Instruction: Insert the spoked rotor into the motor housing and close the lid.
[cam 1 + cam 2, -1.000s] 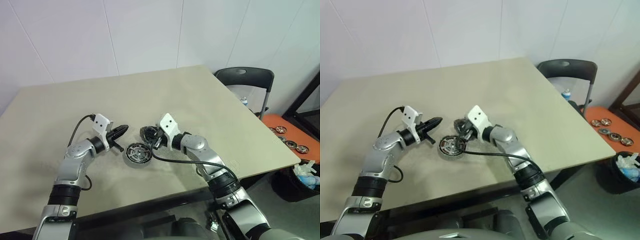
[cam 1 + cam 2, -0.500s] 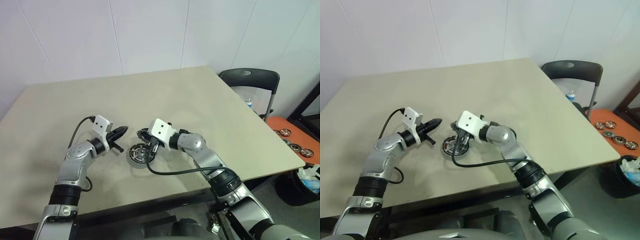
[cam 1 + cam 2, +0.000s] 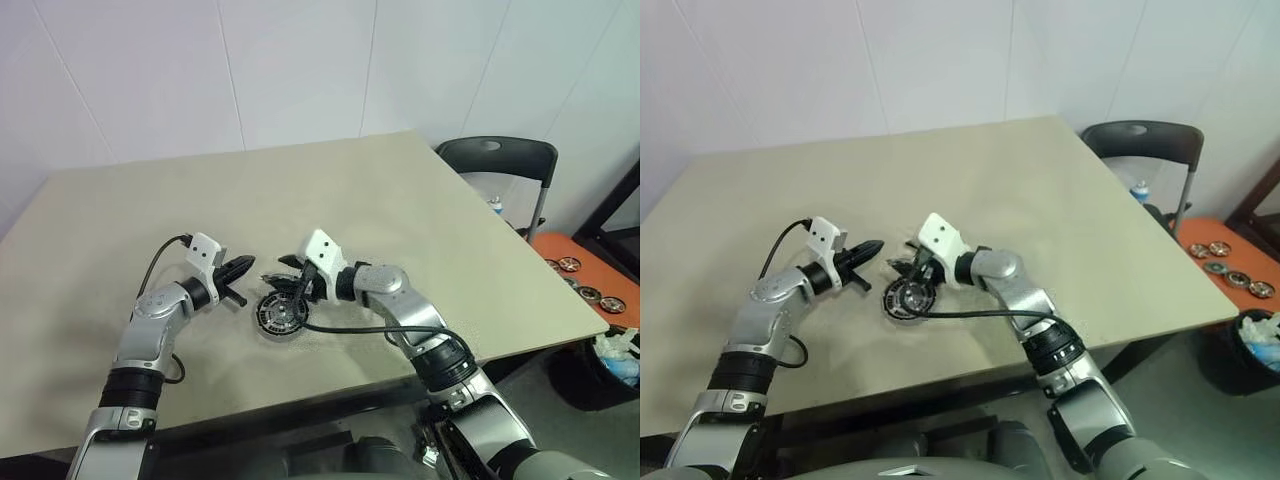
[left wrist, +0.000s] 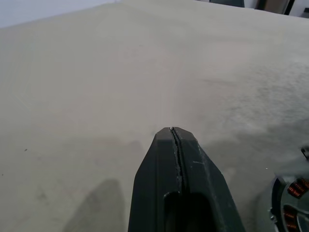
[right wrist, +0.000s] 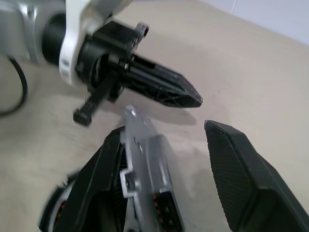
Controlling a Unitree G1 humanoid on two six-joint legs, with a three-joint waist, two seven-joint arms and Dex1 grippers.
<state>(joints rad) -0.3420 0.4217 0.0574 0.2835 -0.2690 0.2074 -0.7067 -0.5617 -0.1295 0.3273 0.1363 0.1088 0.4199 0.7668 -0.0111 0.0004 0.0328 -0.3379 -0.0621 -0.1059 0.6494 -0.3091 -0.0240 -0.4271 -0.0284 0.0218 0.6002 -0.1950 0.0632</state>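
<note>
A beige table (image 3: 400, 200) carries the motor housing (image 3: 280, 315) near its front edge, apparently lying flat.

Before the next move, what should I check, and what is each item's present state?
1. The right end effector is open: ok, fingers stand apart.
2. The lid lies flat on the motor housing: not ok, it stands tilted on edge against one finger.
3. The motor housing holds the spoked rotor: cannot tell.
4. The left end effector is shut and apart from the motor housing: ok.
5. The motor housing rests on the table: ok.
</note>
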